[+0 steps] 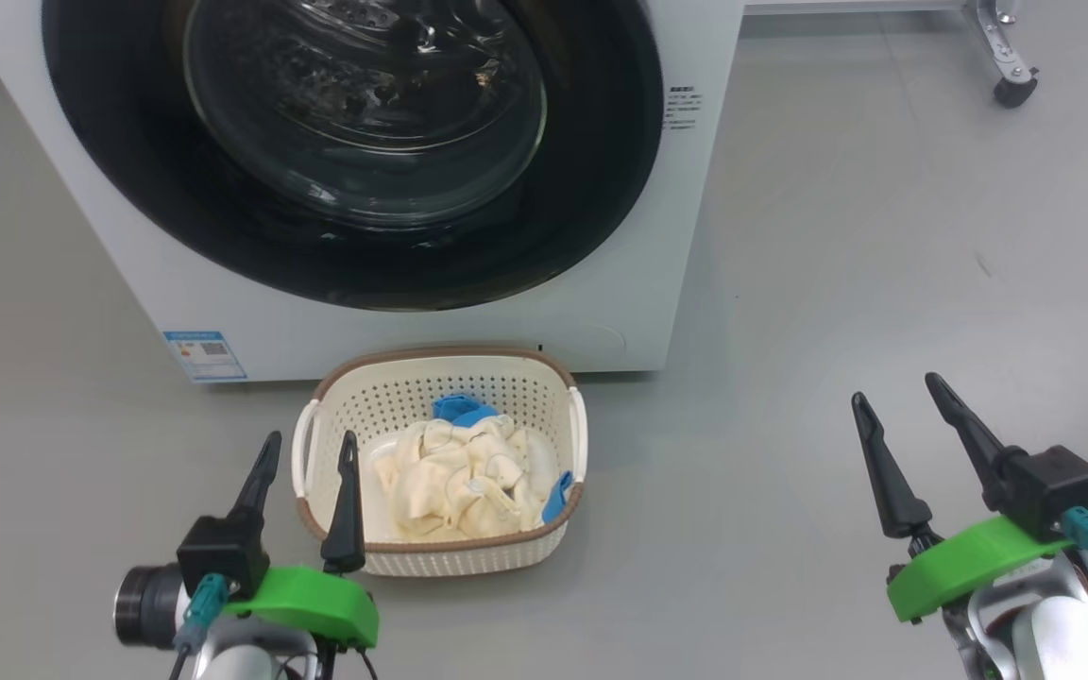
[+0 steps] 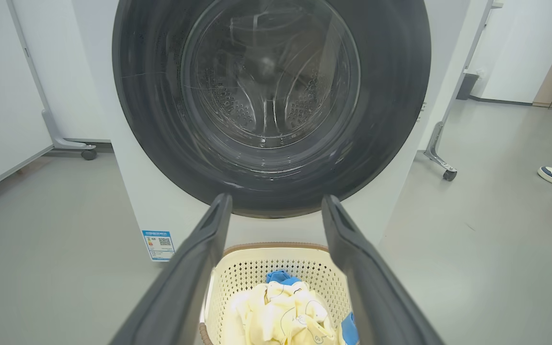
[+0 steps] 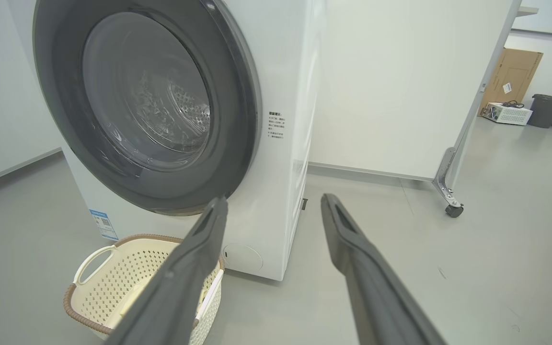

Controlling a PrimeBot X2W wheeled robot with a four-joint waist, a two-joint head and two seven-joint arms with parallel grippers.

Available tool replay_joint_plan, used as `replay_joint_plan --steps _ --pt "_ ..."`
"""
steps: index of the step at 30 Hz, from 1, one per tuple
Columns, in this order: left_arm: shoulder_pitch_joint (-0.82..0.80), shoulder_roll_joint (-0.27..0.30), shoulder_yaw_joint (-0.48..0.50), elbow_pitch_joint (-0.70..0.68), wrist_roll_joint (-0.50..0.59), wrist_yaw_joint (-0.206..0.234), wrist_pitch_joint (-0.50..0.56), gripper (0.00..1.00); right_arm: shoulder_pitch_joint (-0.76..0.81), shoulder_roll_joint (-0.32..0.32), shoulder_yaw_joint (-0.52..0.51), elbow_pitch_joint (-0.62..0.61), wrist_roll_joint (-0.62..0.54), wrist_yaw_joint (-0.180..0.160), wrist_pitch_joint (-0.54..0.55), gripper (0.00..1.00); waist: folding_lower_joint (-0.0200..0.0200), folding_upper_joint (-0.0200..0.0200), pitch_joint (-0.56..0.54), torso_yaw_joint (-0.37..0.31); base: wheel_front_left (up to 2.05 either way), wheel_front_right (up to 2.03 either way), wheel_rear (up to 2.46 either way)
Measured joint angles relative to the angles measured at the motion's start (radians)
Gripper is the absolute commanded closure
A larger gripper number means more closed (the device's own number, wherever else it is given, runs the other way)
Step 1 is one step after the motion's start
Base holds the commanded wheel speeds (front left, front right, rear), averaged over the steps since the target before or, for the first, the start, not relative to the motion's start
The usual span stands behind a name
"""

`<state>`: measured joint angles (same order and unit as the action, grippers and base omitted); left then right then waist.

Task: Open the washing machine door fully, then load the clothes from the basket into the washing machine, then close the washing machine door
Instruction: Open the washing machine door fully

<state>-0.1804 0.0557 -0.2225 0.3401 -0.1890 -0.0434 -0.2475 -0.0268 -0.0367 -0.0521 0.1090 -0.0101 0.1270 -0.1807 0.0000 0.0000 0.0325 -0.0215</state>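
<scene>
Grey, smooth floor (image 1: 790, 283) ran under everything. Nothing of the task looked done: the door (image 1: 601, 142) sat flush in the washer (image 1: 620, 312), beyond both sets of fingertips, so opening, loading and closing were all left. Left gripper (image 1: 310, 439) and right gripper (image 1: 894, 389) stood spread, holding nothing. The basket (image 1: 393, 397) lay just ahead of the left fingers, apparently untouched, and well to the left of the right fingers. The clothes (image 1: 450, 477) were heaped inside it. The door was a glossy black ring round a bulging glass bowl. The basket was perforated cream plastic with a brown rim. The clothes were soft, crumpled cream fabric with blue pieces.
</scene>
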Motion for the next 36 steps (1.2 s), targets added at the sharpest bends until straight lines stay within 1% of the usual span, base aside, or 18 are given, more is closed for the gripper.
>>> replay_joint_plan --steps 5,8,15,36 --pt "0.000 0.000 -0.001 0.000 0.000 0.001 0.000 0.00 0.000 0.000 0.000 0.000 0.000 0.000 -0.002 0.00 0.0000 0.0000 -0.002 -0.003 1.23 1.23 -2.46" --pt "0.000 0.000 0.000 0.001 0.000 0.011 0.000 0.00 0.000 0.000 -0.001 0.000 0.000 0.000 -0.004 0.00 0.0000 0.0000 -0.001 -0.005 1.09 1.09 -2.17" --pt "0.000 -0.003 -0.001 -0.001 0.000 0.015 0.000 0.00 0.000 -0.005 -0.007 0.000 0.000 0.000 -0.004 0.00 0.0000 0.0000 -0.001 -0.008 0.69 0.69 -1.38" --pt "0.000 0.001 -0.002 -0.006 0.000 0.018 0.000 0.00 0.000 -0.004 -0.006 0.000 0.009 0.000 -0.004 0.00 0.0000 0.0000 0.013 -0.009 0.05 0.05 -0.10"
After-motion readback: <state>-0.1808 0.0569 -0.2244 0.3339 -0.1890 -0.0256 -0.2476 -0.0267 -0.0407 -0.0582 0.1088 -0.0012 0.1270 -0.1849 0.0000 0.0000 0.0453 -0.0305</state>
